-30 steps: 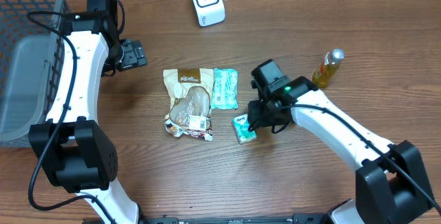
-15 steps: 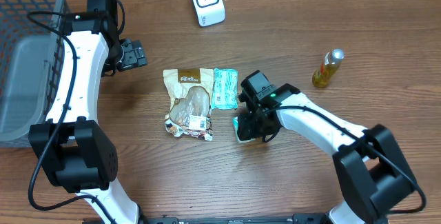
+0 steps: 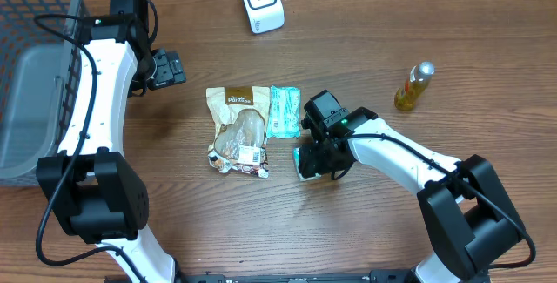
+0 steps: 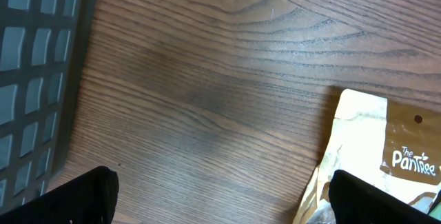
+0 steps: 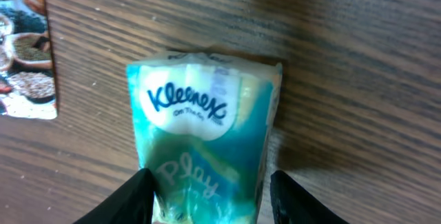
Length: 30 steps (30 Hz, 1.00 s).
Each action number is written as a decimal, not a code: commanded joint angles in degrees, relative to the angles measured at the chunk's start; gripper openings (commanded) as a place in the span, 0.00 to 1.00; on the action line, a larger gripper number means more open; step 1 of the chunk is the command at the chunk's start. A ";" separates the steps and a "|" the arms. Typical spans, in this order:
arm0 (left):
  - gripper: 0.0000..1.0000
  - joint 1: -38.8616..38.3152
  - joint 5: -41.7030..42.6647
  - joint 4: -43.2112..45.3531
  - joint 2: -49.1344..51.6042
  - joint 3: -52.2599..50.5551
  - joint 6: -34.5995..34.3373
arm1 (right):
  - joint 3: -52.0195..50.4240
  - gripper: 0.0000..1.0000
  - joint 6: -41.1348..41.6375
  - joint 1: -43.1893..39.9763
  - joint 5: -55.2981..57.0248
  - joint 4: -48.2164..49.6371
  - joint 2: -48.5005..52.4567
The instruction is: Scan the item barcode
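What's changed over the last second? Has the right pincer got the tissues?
The right pincer moved left over the Kleenex pack and now straddles it; whether it grips, I cannot tell. The open left pincer, snack bag, scanner and bottle stayed put.

Snack pouch near tissue pack, bare table beyond

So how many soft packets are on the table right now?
3. A snack bag mid-table, a teal packet right beside it, and a tissue pack between the right gripper's fingers. More could be hidden in the basket.
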 commanded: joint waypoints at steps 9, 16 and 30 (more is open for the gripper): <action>0.99 -0.74 -0.72 0.09 -0.90 0.92 0.20 | 0.70 0.62 1.29 0.44 2.29 0.39 0.55; 0.99 -0.74 -0.72 0.09 -0.90 0.92 0.20 | 12.44 0.70 1.07 -1.84 2.05 -11.23 0.37; 1.00 -0.74 -0.72 0.09 -0.90 0.92 0.22 | 5.84 0.46 1.03 -6.49 -5.92 -8.66 0.50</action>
